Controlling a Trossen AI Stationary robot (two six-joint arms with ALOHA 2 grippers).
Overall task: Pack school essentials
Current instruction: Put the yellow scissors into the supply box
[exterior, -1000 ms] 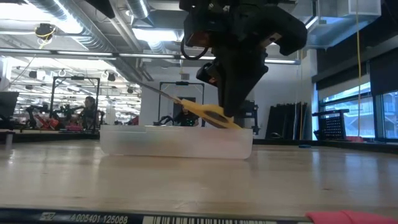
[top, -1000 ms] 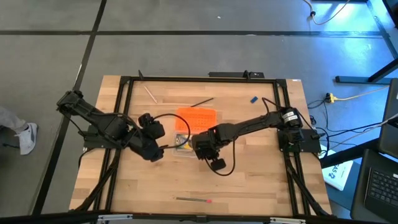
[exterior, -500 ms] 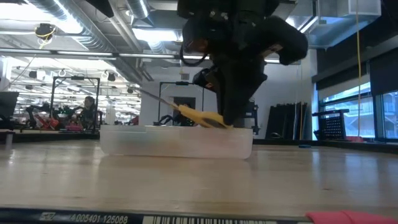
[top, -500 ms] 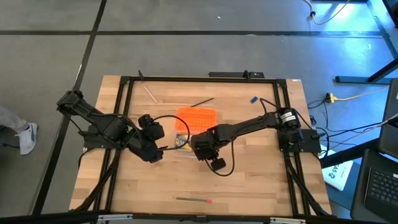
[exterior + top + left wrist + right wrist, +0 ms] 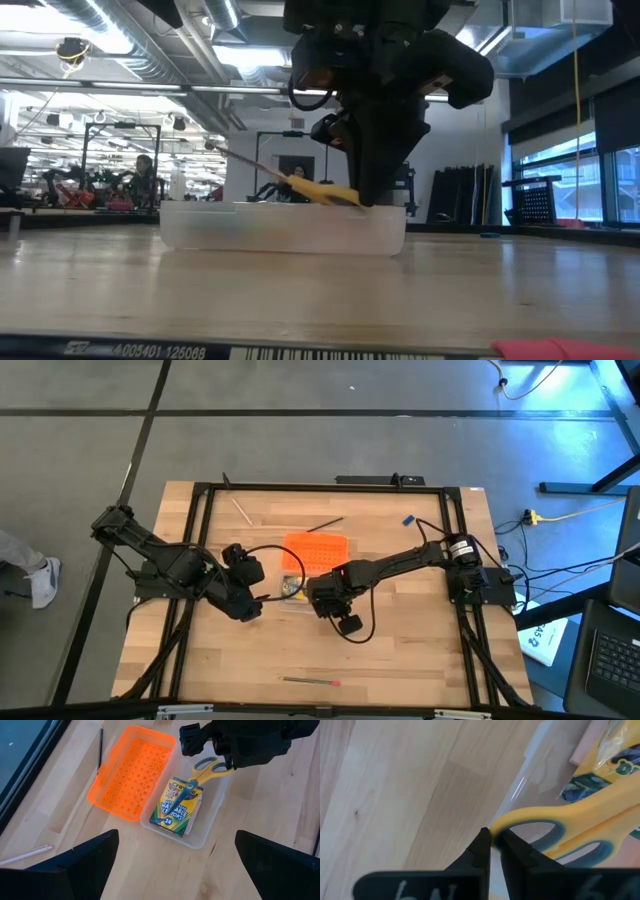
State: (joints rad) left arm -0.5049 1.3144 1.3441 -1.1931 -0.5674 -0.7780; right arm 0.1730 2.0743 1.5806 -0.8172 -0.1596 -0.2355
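Green-and-yellow crayon box (image 5: 176, 806) already lies in the clear plastic bin (image 5: 205, 831), and the yellow-handled scissors (image 5: 200, 776) rest across it — handle loop pinched between the right gripper (image 5: 492, 845) fingers. Left gripper (image 5: 250, 605) hangs alongside, spread wide. A red-tipped pencil (image 5: 311, 681), other pens and a blue piece (image 5: 408, 519) wait on the wooden surface (image 5: 400, 650).

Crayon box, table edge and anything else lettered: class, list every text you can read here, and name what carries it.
"Crayola", "WASHABLE CRAYONS", "24": on the crayon box.
"4005401-125008", roughly: on the barcode strip along the table's near edge.
White box beside the table: print too small to read.
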